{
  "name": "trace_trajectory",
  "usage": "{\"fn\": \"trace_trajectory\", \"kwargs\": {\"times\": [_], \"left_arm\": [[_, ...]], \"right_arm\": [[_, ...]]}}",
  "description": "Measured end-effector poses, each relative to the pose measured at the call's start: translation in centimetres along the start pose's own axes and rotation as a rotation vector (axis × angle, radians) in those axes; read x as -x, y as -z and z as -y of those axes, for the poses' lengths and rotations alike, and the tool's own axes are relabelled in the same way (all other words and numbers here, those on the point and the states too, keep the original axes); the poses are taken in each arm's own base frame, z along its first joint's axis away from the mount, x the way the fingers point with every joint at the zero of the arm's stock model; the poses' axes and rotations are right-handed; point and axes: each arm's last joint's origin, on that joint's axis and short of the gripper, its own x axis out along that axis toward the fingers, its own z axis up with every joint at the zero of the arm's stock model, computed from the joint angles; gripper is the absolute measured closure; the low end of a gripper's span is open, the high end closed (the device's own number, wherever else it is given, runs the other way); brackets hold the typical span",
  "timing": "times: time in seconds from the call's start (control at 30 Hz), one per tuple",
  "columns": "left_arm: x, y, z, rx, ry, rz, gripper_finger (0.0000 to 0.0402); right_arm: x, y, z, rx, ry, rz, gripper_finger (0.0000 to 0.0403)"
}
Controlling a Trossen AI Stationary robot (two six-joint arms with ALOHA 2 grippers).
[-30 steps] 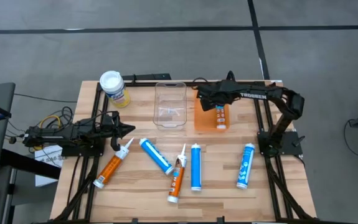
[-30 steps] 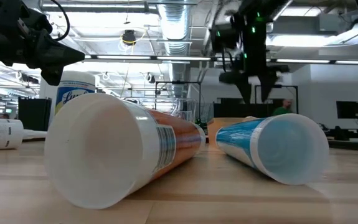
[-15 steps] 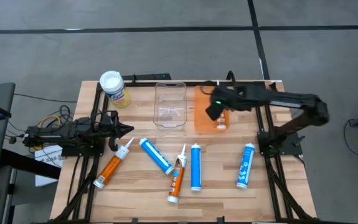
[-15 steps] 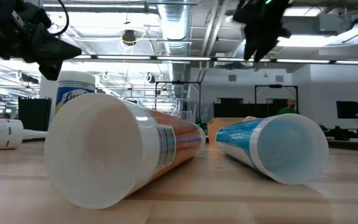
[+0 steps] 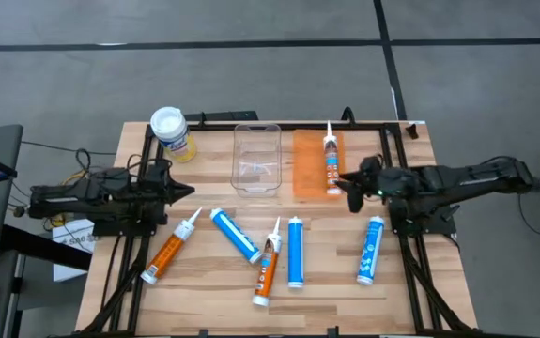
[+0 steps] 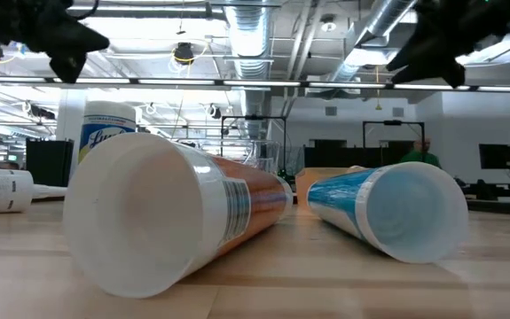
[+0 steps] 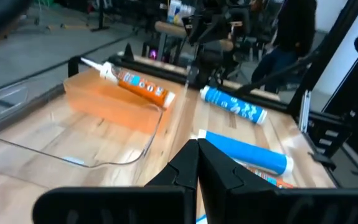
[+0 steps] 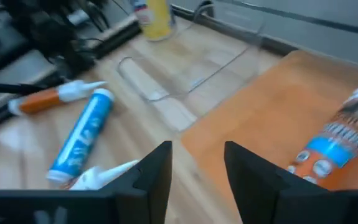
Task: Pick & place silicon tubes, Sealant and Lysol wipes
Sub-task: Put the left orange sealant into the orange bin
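Observation:
An orange sealant tube (image 5: pixel 331 164) lies in the orange tray (image 5: pixel 307 178) at the table's far middle, nozzle toward the far edge; it also shows in the right wrist view (image 8: pixel 334 146). The Lysol wipes canister (image 5: pixel 172 131), with a white lid and yellow label, stands at the far left corner. Two orange tubes (image 5: pixel 169 250) (image 5: pixel 268 265) and three blue tubes (image 5: pixel 235 235) (image 5: pixel 295 251) (image 5: pixel 371 249) lie on the wood. My right gripper (image 5: pixel 343 184) is open and empty, just right of the orange tray. My left gripper (image 5: pixel 191 192) is shut and empty at the left.
A clear plastic tray (image 5: pixel 241 160) stands left of the orange tray. Black frame rails run along the table's left, right and far edges. Cables lie off the left edge. Bare wood shows between the trays and the row of tubes.
My right gripper has drawn back from over the orange tray, first rising, then going toward the table's near edge. The orange tube stays lying in the tray. My left gripper has risen a little.

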Motion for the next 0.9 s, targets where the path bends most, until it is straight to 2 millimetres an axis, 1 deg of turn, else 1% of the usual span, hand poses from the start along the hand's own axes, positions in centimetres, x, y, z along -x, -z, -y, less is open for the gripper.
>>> {"fn": "trace_trajectory", "kwargs": {"times": [0.17,0.33,0.5,0.63,0.77,0.9], "left_arm": [[-1.7,-1.6,0.6,-0.005,-0.030,-0.139,0.0402],[-3.0,-3.2,1.4,0.030,-0.071,-0.384,0.0402],[-3.7,-4.4,2.0,0.112,-0.105,-0.631,0.0402],[-3.9,-4.5,2.4,0.222,-0.102,-0.786,0.0402],[-3.9,-3.8,2.8,0.315,-0.099,-0.904,0.0402],[-3.4,-2.9,3.1,0.376,-0.165,-1.019,0.0402]], "right_arm": [[0.3,2.7,1.2,-0.043,-0.060,0.118,0.0284],[0.9,4.6,2.4,-0.086,-0.094,0.211,0.0286],[1.2,5.9,3.1,-0.111,-0.155,0.259,0.0285],[1.3,6.6,3.5,-0.100,-0.195,0.281,0.0285],[1.3,7.4,3.8,-0.091,-0.220,0.301,0.0285],[1.3,7.7,4.1,-0.063,-0.234,0.329,0.0285]]}}
